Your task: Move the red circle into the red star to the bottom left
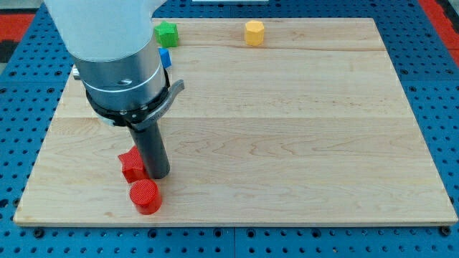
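Tip [158,175] down on the wooden board [287,143], near-left area; bare rod, clamping nothing. Red star [131,165] touches the rod's left side. Red circle [145,196] sits just nearer, beside the star. Green block [166,33], partly hidden blue block [165,57] and yellow block [254,32] sit far side.

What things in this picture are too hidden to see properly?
- Blue block, camera view: mostly behind the arm's silver body; shape unclear.
- Red star, camera view: its right side is covered by the rod.
- My tip: whether it touches the red star or the red circle cannot be told.
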`<control>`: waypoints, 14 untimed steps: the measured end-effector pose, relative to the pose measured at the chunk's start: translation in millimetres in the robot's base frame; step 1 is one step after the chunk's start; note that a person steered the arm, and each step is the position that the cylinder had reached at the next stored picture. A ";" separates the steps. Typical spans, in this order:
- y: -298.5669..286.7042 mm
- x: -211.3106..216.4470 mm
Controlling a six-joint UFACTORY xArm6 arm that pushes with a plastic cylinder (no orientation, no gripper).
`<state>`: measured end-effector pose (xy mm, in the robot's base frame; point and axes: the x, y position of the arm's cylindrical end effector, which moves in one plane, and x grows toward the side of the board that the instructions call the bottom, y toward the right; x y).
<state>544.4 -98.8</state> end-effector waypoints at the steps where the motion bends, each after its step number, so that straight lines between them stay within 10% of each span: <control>1: 43.0 -4.1; 4: 73.8 -10.8; 7: 86.3 74.6; 9: -37.2 57.2; 14: -113.9 57.2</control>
<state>601.6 -212.7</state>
